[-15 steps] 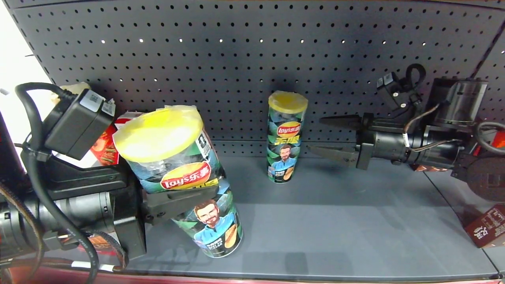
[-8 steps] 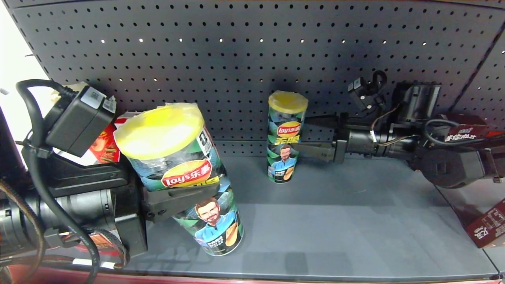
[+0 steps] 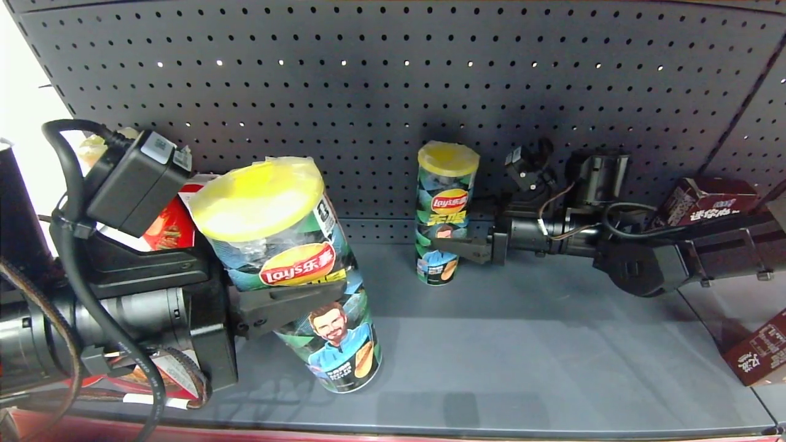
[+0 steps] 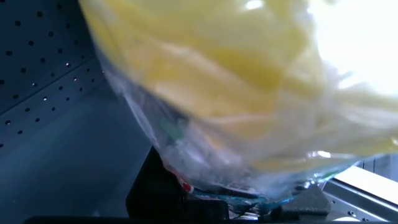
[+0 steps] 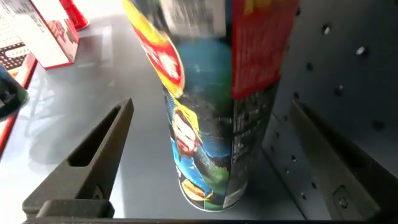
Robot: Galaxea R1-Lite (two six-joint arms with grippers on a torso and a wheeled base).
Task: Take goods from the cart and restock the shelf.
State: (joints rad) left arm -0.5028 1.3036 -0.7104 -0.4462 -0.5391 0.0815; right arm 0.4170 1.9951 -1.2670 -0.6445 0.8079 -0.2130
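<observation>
On the grey shelf (image 3: pixel 552 344), near its front edge, a chip can (image 3: pixel 334 350) was held tilted by the left gripper (image 3: pixel 279 288), whose fingers were closed across the middle of the tube; whether the base rested on the shelf could not be told. The tilt and the low position suggested that this can was being brought down to be stood in the front row, though that is a judgement only. Farther back, a second chip can (image 3: pixel 445 215) was stood upright just before the perforated back panel (image 3: pixel 368 73), presumably so that the row would be filled from the rear. That can was straddled by the right gripper (image 5: pixel 211 165) — its jaws were spread wide, one finger on each side of the tube, and in the right wrist view a gap was seen on both sides, so nothing was gripped. Red boxes (image 3: pixel 758 356) were set at the shelf's right end, well apart from both cans.
</observation>
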